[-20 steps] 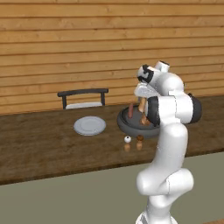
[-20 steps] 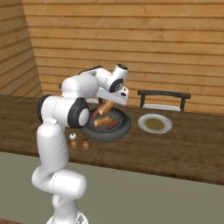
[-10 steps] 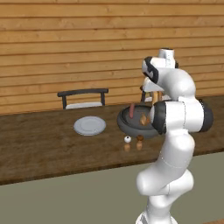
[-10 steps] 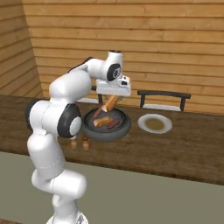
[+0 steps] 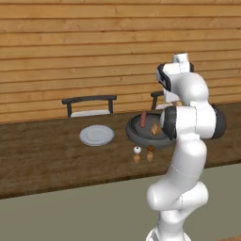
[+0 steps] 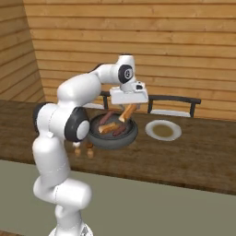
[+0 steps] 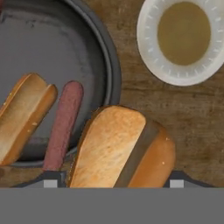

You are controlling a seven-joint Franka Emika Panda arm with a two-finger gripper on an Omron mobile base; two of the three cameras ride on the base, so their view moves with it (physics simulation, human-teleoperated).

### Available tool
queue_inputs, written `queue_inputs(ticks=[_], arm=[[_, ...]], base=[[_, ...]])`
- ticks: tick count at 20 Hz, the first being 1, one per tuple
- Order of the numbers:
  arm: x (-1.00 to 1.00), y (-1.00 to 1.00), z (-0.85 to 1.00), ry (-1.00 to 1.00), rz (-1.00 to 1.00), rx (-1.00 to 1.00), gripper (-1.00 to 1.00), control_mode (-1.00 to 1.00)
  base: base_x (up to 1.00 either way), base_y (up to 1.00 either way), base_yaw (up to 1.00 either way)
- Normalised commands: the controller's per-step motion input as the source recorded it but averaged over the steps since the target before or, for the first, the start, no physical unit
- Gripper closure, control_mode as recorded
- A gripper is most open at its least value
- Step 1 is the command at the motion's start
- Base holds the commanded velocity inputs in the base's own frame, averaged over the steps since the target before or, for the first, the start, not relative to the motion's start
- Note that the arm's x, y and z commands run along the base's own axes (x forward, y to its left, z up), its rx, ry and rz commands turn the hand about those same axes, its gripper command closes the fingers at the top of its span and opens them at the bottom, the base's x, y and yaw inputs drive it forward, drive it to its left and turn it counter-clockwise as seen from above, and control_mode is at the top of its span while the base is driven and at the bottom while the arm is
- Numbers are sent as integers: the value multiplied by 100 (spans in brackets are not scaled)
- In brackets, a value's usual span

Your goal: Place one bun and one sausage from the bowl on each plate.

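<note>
One plate (image 5: 96, 135) left of bowl (image 5: 139, 132) on surface, left base view. Right base: end effector (image 6: 128, 112) pinching bun (image 6: 127, 113) above bowl. Hand view: bun between fingertips; sausage (image 7: 64, 124) and second bun (image 7: 24, 114) in bowl.

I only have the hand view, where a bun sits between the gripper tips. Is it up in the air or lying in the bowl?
Observer: In the air. The right base view shows the gripper holding the bun tilted above the bowl.
Operator: I see one plate. Is there another?
Observer: Yes, a second plate lies on the bowl's other side, brownish in the middle.
Operator: Is anything in front of the bowl?
Observer: Two small shakers stand on the counter there.
</note>
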Motion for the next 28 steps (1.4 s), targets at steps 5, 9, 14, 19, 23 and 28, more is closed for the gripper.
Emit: queue_inputs(ticks=[5,9,14,19,23,28], arm=[[31,-100,-8,11,0,17,100,-100],[37,-100,-33,5,5,22,100,-100],[36,-73,-33,3,21,18,100,-100],[15,1,-72,1,30,-3,100,-100],[0,54,-49,-10,39,-22,100,-100],[3,-5,-60,-32,18,-7,100,-100]], base=[[0,0,0],[0,0,0],[0,0,0],[0,0,0],[0,0,0],[0,0,0]])
